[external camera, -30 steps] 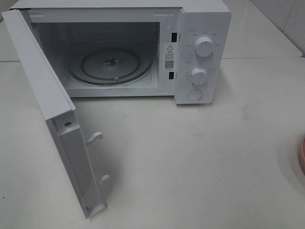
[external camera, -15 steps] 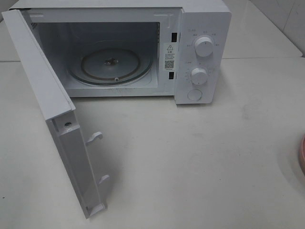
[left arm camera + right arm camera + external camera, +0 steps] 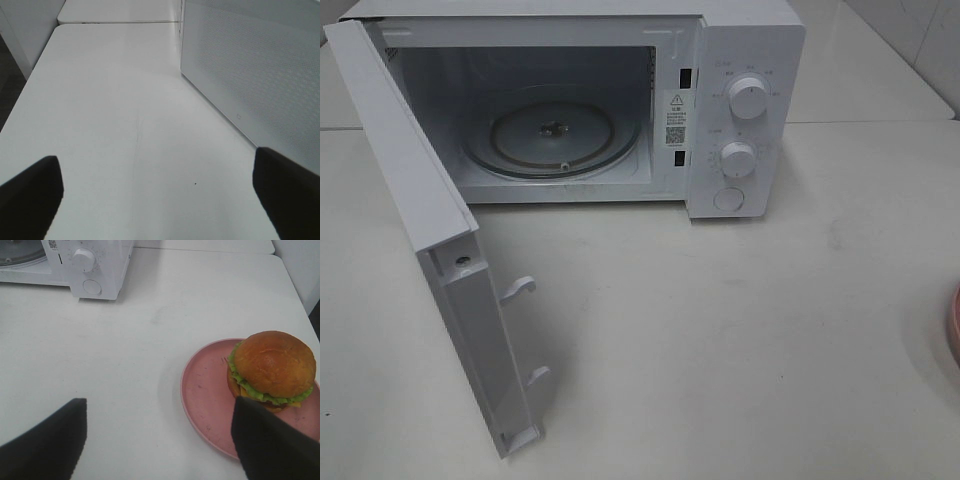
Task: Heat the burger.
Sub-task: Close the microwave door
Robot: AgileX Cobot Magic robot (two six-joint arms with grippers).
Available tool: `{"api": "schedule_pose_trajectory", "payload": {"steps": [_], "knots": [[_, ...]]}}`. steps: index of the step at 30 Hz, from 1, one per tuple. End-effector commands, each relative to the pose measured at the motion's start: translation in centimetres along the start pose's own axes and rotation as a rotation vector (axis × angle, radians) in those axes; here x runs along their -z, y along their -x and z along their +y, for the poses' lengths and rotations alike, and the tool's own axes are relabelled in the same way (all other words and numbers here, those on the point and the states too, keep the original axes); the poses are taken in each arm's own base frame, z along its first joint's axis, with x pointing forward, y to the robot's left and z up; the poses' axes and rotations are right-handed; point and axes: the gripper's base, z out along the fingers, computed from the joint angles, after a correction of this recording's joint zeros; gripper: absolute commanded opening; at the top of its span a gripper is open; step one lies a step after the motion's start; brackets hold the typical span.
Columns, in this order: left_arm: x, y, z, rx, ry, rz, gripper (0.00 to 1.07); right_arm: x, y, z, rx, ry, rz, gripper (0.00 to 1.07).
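Two hands are spread wide and neither has hold of anything. Take the microwave (image 3: pixel 620 100) as your landmark. In your right wrist view, the right hand (image 3: pixel 160 440) hangs over the bare white counter (image 3: pixel 125 355) with its dark fingers (image 3: pixel 45 440) well apart. The burger (image 3: pixel 272 370) sits just beyond one of those fingers, on the pink plate (image 3: pixel 205 385), toward the plate's side that is farther from the microwave. You can see its golden bun on top, a frill of green lettuce under it, and a bit of yellow cheese at the lower edge. Plate and burger lie well apart from the microwave, off its control-panel side; in the high view only a sliver of the plate's rim shows at the right edge, and the burger itself is out of that view.

In your left wrist view, the left hand (image 3: pixel 155 200) is just as wide open, above the counter beside the perforated outer face of the microwave door (image 3: pixel 250 65).

Farther back, the door stands swung fully open on the microwave's left. Inside, the glass turntable (image 3: pixel 552 135) lies with nothing on it. Two white dials (image 3: pixel 748 98) and a round button (image 3: pixel 728 199) run down the panel on the right.
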Motion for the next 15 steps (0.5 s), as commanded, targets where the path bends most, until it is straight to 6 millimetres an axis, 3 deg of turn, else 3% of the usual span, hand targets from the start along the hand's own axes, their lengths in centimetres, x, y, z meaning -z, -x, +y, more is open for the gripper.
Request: {"api": "schedule_pose_trajectory", "payload": {"steps": [1,15], "knots": [[0.25,-0.20,-0.02,0.001,-0.007,-0.026,0.98,0.30,-0.21,0.01,-0.005,-0.006,-0.029,0.76],[0.25,-0.20,-0.02,0.001,-0.007,-0.026,0.98,0.30,-0.21,0.01,-0.005,-0.006,-0.029,0.76]]}}
